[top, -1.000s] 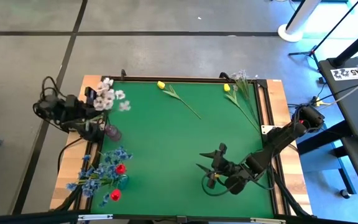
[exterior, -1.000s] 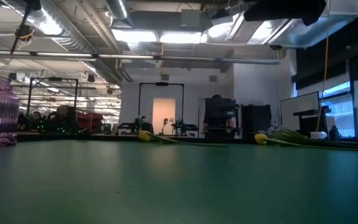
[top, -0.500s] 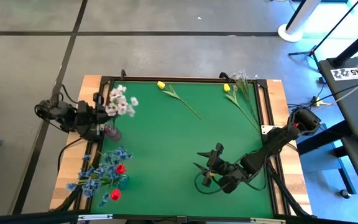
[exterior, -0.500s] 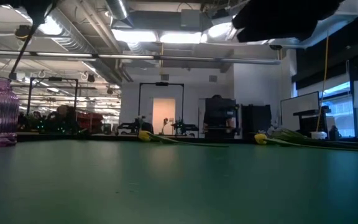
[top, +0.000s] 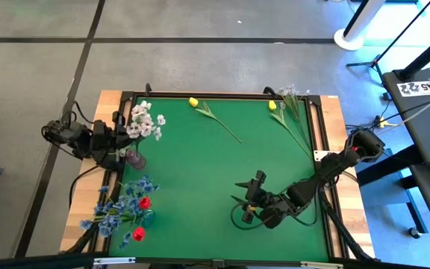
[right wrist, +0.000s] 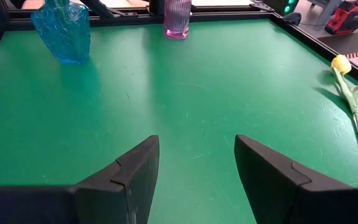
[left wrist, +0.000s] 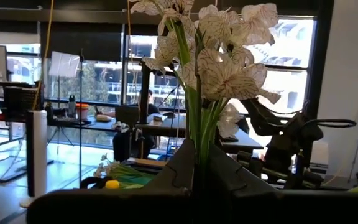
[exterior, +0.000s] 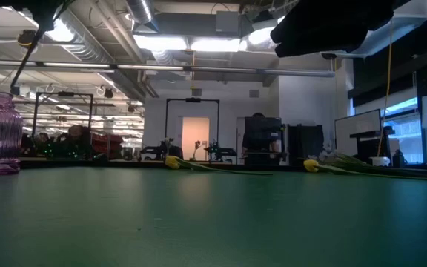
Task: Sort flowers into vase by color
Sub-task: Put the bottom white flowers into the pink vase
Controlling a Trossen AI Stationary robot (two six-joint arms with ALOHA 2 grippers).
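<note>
We hold the white blossoms clamped in our left gripper above the purple vase; two yellow tulips remain (right gripper spread, empty).

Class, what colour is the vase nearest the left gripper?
Purple vase, ribbed glass; the low view shows it best.

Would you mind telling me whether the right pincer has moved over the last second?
Yes. In the low view the right pincer has come down a little towards the green mat, open and empty.
</note>
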